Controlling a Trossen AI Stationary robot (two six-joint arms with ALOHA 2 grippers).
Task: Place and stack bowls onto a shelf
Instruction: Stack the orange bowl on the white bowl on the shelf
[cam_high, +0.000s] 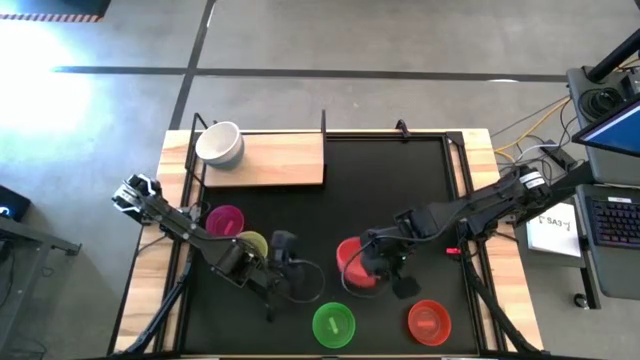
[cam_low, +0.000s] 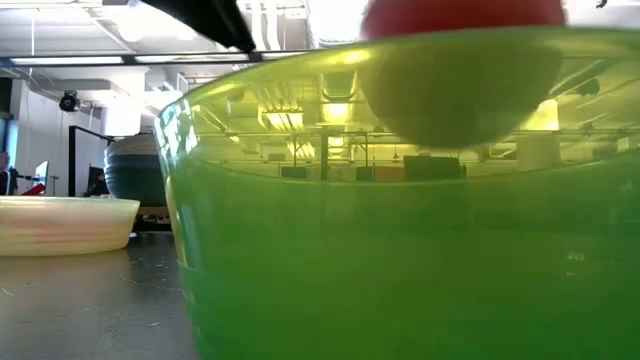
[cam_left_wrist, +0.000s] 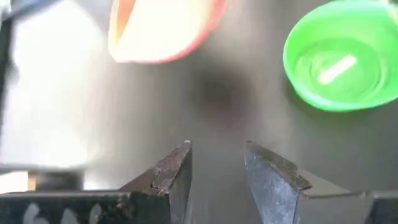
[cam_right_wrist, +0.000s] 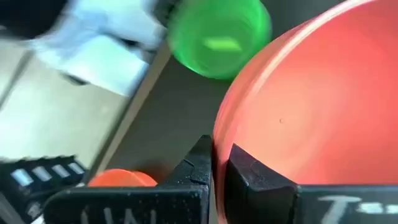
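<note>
1. Near the middle of the black counter, the right pincer is pinched tight on the rim of a big red bowl.
2. Seen from the right wrist, its two dark fingers squeeze the thin edge of that red bowl, one finger inside and one outside.
3. The left pincer hangs over the counter a little way to the left of the right pincer, and its fingers stand apart with nothing between them.
4. A green bowl sits on the counter near both pincers, by the front edge, right side up.
5. A small red bowl sits to the right of the green bowl, near the right pincer.
6. A magenta bowl and a yellow bowl sit close together beside the left arm, on the far side of the left pincer from the red bowl.
7. The wooden shelf lies at the back left of the counter, well apart from both pincers.
8. A cream white bowl rests on the left end of the shelf.
9. From the low camera the green bowl fills most of the view, with the yellow bowl off to one side.
</note>
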